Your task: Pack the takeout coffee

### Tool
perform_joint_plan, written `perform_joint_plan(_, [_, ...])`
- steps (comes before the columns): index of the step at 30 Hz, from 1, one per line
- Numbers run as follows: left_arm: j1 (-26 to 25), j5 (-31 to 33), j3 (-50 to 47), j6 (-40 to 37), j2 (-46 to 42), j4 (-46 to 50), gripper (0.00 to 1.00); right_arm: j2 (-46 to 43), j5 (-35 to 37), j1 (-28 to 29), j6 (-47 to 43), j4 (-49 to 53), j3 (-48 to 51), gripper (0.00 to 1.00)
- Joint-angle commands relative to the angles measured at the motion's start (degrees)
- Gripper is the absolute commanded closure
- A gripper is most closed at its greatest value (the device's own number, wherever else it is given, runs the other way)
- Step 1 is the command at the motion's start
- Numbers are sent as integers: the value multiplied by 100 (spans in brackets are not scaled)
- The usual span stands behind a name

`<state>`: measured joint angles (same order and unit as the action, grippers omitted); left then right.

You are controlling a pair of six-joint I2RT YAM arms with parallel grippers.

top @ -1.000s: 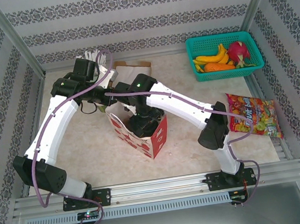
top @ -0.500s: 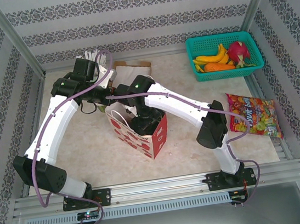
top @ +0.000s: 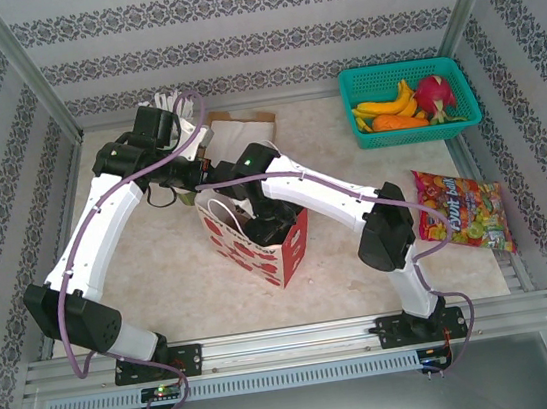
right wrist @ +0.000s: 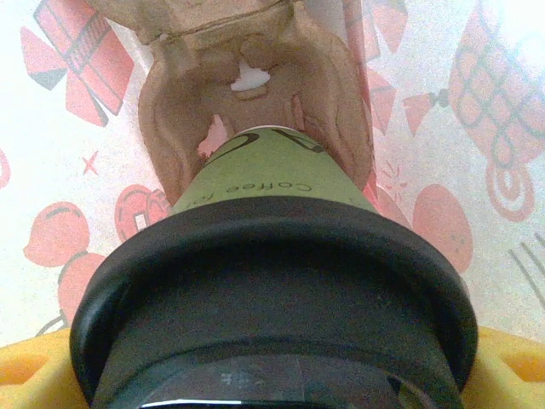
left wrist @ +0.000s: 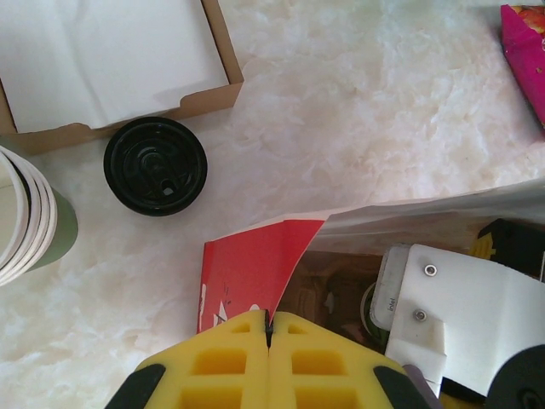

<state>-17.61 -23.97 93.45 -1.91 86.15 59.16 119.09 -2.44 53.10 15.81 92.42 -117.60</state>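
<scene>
An olive-green takeout coffee cup (right wrist: pixel 272 183) with a black lid is gripped by the right gripper (right wrist: pixel 272 371). The lid is flanked on both sides by the yellow fingers (right wrist: pixel 34 375), which are spread wide around it. The cup is held inside the red-and-white paper bag (top: pixel 280 252), and its base is seen straight beyond the gripper, at a brown moulded cup carrier (right wrist: pixel 179 111) in the bottom of the bag. Whether the base is fully seated in the carrier cannot be told. The printed bag walls are seen on either side of the cup.

The left gripper (left wrist: pixel 269 328) is fully closed, its yellow fingers pressed together at the near rim of the bag, where the red panel begins. It cannot be told whether the paper is pinched. The white right arm (left wrist: pixel 460 307) is seen to the right of this gripper, reaching down into the open bag.

A loose black lid (left wrist: pixel 156 165) is laid on the pale counter (left wrist: pixel 383 111) ahead and to the left of the left gripper, outside the bag, just beside a brown cardboard box (left wrist: pixel 153 112) lined with white paper. A stack of cream-white cups (left wrist: pixel 21 213) is seen further left.

Well off to the right of the right gripper, a bright snack packet (top: pixel 464 210) is laid flat, and a teal basket (top: pixel 363 82) of fruit is set in the far corner.
</scene>
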Motion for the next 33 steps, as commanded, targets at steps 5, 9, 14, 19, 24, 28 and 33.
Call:
perform_joint_plan(5, [29,-169,-45,51,-124,-246,100,67,-75,-72,-153,148,82,30])
perform_joint_plan(9, [29,-108,-44,53,-133,-247,100,132,51,-72,-158,301,83,30])
perform_joint_plan(14, [28,-114,-36,33,-125,-263,100,146,113,-123,-157,267,134,30])
perform_joint_plan(19, [21,-109,-30,24,-121,-264,100,201,94,-134,-175,256,110,30])
perform_joint_plan(24, [29,-110,-44,25,-125,-273,100,135,68,-142,-176,83,131,31])
perform_joint_plan(28, [22,-134,-64,44,-124,-266,100,19,148,-164,-115,-126,138,31])
perform_joint_plan(33, [25,-143,-64,35,-130,-253,100,-100,166,-186,-62,-304,253,32])
